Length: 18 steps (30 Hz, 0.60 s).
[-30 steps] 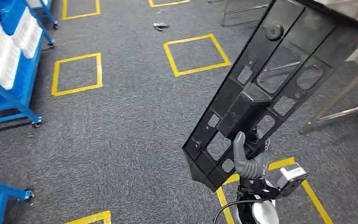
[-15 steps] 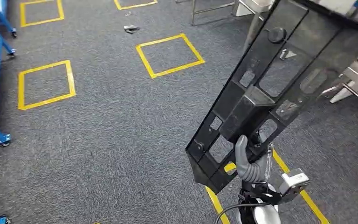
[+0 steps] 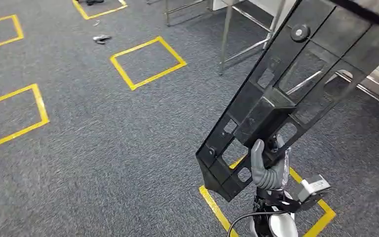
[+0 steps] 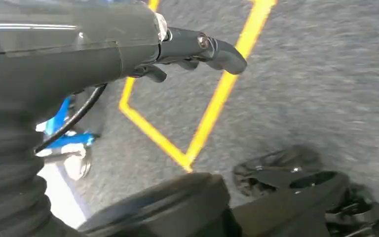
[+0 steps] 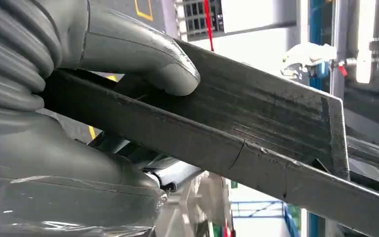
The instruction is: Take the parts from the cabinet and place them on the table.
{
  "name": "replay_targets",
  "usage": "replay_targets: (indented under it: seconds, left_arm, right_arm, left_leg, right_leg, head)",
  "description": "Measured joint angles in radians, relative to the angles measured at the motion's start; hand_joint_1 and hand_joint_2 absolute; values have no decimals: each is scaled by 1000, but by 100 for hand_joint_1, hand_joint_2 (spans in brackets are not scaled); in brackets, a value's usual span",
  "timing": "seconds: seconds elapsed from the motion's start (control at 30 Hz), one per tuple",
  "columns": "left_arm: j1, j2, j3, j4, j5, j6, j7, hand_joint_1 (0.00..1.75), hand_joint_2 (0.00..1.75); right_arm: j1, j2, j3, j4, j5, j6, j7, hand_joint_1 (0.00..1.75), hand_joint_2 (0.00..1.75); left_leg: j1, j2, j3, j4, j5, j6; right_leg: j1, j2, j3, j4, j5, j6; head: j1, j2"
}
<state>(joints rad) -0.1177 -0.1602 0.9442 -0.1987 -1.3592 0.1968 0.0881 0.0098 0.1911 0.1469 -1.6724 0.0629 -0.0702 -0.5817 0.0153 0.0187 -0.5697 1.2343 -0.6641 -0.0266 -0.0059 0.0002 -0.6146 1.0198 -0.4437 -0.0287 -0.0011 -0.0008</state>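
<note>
Whole view swung since 1 s ago: robot turning, bench point(image 3: 375, 81) nearing. Right hand point(image 3: 266, 170) grips black panel point(image 3: 286, 94); left hand point(image 4: 197, 47) empty, fingers apart.

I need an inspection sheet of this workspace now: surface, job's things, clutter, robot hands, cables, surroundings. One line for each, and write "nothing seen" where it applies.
Surface: grey carpet floor marked with yellow tape squares.
Job's things: black panel part, long and perforated, tilted up to the right, held near its lower end.
Clutter: small object lying on the carpet, too small to identify.
Robot hands: right robot hand grips the part, thumb across its front; left robot hand holds nothing, fingers extended.
Cables: black cable looping by the right wrist.
Surroundings: metal table legs at the far right.
</note>
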Motion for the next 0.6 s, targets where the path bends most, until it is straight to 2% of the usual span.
replay_targets:
  seconds: [0.03,0.07,0.1,0.13,0.17,0.2,0.23,0.27,0.33,0.37,0.4,0.43,0.47,0.5,0.53,0.57,0.6]
  left_arm:
    - [-6,0,0,0,0,0,-1,0,175]
    - [-10,0,0,0,0,0,-2,0,175]
    - [-11,0,0,0,0,0,-2,0,175]
    - [-10,0,0,0,-1,0,-1,0,175]
    - [-7,0,0,0,-2,1,0,0,175]
    - [-3,0,0,0,-2,1,0,0,175]
    - [-3,0,0,0,-2,1,-1,0,175]
    - [-4,-2,0,0,-3,1,0,0,175]
    - [-6,-2,0,0,-4,0,0,0,175]
    - [-7,-4,0,0,-5,0,0,0,175]
    - [-6,-8,0,0,-6,0,0,0,175]
    - [-2,-8,0,0,-6,0,0,0,175]
    - [1,-8,0,0,-6,0,0,0,175]
    - [2,-8,-1,0,-6,0,0,0,175]
    - [3,-8,0,0,-6,0,0,0,175]
    - [5,-8,0,0,-6,0,0,0,175]
    - [5,-8,-1,0,-6,0,0,0,175]
  right_arm:
    - [1,0,0,2,0,0,0,171,175]
    - [2,0,0,6,0,0,0,171,175]
    - [2,0,0,8,0,0,1,171,175]
    - [2,0,0,8,-1,0,1,171,175]
    - [2,0,0,8,-1,0,0,171,175]
    - [2,0,0,8,-1,0,0,171,175]
    - [0,0,0,10,-1,0,0,171,175]
    - [0,0,0,10,-1,0,0,171,175]
    - [6,0,-1,10,-2,0,0,171,175]
    - [6,0,-1,10,-2,0,1,171,175]
    - [7,0,-1,9,-2,0,0,171,175]
    - [1,0,-1,8,-2,2,0,171,175]
    - [-3,0,-1,8,-2,2,0,171,175]
    - [-2,0,-1,8,-2,2,0,171,175]
    - [0,0,-1,8,-2,2,1,171,175]
    - [2,0,-1,8,-2,2,1,171,175]
    - [2,0,-1,8,-2,3,1,171,175]
  left_leg:
    - [0,-2,-42,64,-8,-2]
    - [0,-3,-59,76,9,-3]
    - [1,-4,-56,45,51,-4]
    - [2,-6,-39,-16,107,-4]
    - [6,-17,-12,-105,172,-5]
    - [10,-57,5,-149,188,-2]
    - [9,-72,7,-172,184,-2]
    - [9,-70,27,-204,157,4]
    - [2,-61,25,-199,159,15]
    - [10,-52,29,-212,164,24]
    - [11,-42,36,-220,167,29]
    - [12,-31,42,-225,166,35]
    - [9,-19,45,-226,164,40]
    - [9,-7,48,-226,161,43]
    - [8,3,51,-226,157,43]
    - [8,15,55,-226,153,44]
    - [8,26,63,-226,147,42]
  right_leg:
    - [1,12,5,0,-5,-2]
    - [1,25,11,2,-9,-2]
    - [0,40,18,4,-14,1]
    - [-1,56,25,6,-19,4]
    - [-2,73,33,10,-26,8]
    - [-5,84,32,13,-31,13]
    - [-1,97,28,24,-33,19]
    - [-5,105,19,26,-31,26]
    - [-8,116,14,15,-24,38]
    - [-5,124,15,15,-25,45]
    - [-5,85,13,25,-32,48]
    - [-3,41,-8,66,-54,54]
    - [-5,23,-44,132,-83,59]
    - [-8,14,-88,211,-111,62]
    - [-10,10,-125,273,-126,65]
    - [-12,8,-148,303,-120,67]
    - [-13,5,-145,281,-88,68]
  head:
    - [0,0]
    - [0,0]
    - [0,0]
    - [0,0]
    - [0,0]
    - [1,0]
    - [0,0]
    - [0,0]
    - [0,0]
    - [0,0]
    - [0,0]
    - [12,0]
    - [13,0]
    - [13,0]
    - [13,0]
    - [13,0]
    - [13,0]
